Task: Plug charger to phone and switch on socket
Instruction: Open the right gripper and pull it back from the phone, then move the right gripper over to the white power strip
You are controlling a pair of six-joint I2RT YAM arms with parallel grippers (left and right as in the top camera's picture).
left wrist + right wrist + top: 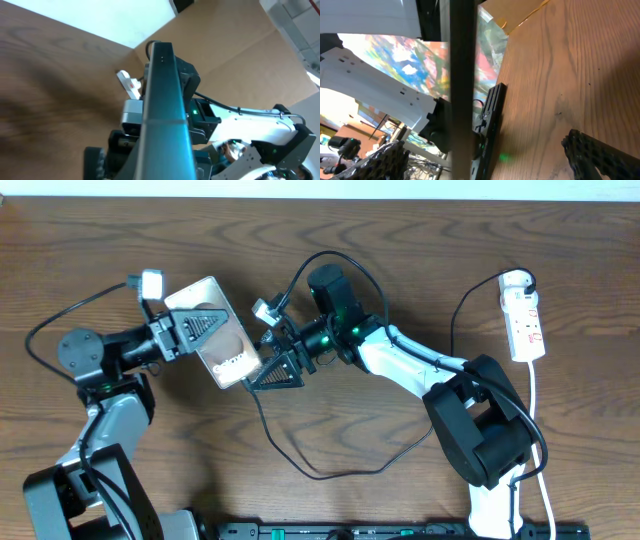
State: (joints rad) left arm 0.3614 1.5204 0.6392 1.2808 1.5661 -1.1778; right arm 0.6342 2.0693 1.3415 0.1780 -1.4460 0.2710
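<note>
Gripping the phone (222,345), the left tool (198,330) must hold steady while the released right tool (273,357) backs straight off the charger (300,468).

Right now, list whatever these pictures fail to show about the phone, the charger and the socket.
1. Tip of the charger: in the overhead view, the right end effector covers the phone edge where it would enter.
2. Switch on the socket: in the overhead view, too small to read.
3. Phone port: in the right wrist view, the phone is only a blurred dark bar.
</note>
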